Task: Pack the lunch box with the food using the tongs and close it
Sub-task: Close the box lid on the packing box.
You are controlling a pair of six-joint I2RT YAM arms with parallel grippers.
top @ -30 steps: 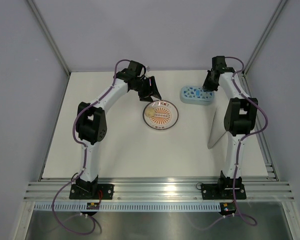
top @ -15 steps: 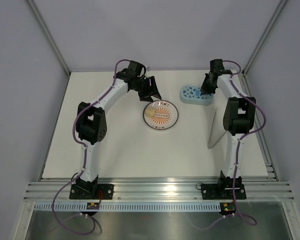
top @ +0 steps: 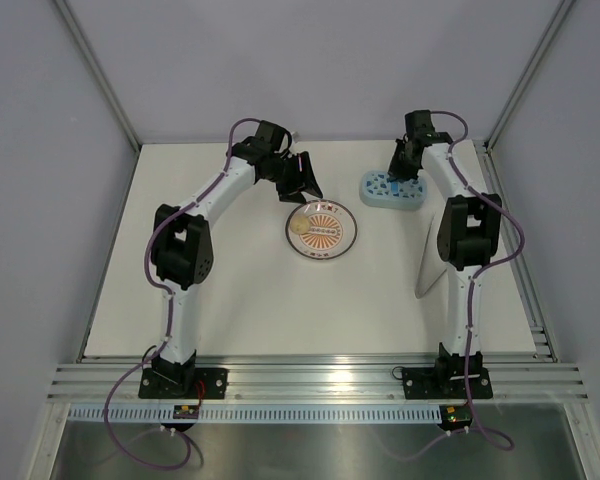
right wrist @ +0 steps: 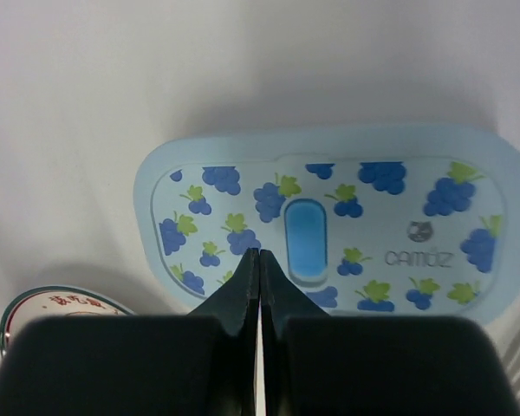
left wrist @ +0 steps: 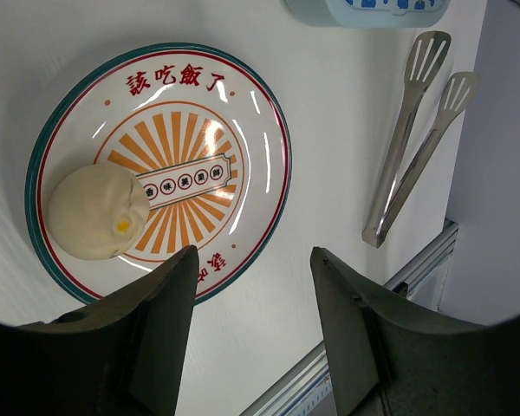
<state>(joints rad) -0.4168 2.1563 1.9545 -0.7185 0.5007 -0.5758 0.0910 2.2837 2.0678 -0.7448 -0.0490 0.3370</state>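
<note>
White table (left wrist: 329,87) held slim metal tongs (left wrist: 412,147) lying flat beside the plate (left wrist: 282,165), likely stiff and slippery, best gripped mid-arm; left gripper (left wrist: 251,260) fingers apart, right gripper (right wrist: 258,256) fingers together above the lunch box (top: 392,195)

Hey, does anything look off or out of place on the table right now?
Yes. The lid already sits on the lunch box, yet a bun is left on the plate, and the tongs lie unused beside the plate.

Top cam high, near edge, sees whole table (top: 230,300); wrist cams close, facing down, both catch plate (left wrist: 262,186).
</note>
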